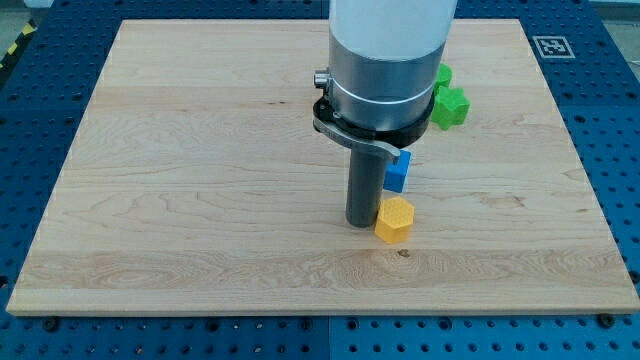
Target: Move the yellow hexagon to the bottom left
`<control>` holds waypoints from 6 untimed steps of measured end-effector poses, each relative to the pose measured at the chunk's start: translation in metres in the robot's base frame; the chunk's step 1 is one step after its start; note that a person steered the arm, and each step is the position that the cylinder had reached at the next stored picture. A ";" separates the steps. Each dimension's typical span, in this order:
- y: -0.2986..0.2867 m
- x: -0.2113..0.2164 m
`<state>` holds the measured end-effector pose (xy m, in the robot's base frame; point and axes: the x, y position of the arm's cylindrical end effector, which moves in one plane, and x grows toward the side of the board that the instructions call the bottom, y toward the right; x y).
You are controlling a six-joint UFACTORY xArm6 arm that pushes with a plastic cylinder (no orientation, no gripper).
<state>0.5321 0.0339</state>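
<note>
Tip: my tip [361, 224] rests on the board just to the view's left of the yellow hexagon, touching it or very nearly; the contact line is too fine to settle.
Pincer state: there is none on this arm, only a plain dark rod, so nothing opens, closes or grips.
Yellow hexagon: the yellow hexagon [394, 219] sits a little to the view's right of the middle, in the lower half of the board.
Blue block: a blue block [398, 172] stands just above the hexagon, partly hidden behind the rod; its shape is a cube.
Green blocks: two green blocks [449, 105] lie close together near the view's upper right, partly behind the arm's housing.
Progress: I judge the task barely begun; the hexagon is well apart from the bottom left corner.
What is left: my tip stands on the wrong side for a leftward push, so it probably has to round the hexagon to its right first.
Surface: a pale wooden board [180, 180], smooth and flat.
Room: a blue perforated table [610, 100] surrounds the board; a printed marker [550, 46] sits at the view's top right corner.
</note>
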 end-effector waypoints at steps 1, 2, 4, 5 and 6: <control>-0.007 -0.020; 0.007 -0.043; 0.067 -0.008; 0.041 0.007; 0.003 0.018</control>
<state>0.5497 0.0366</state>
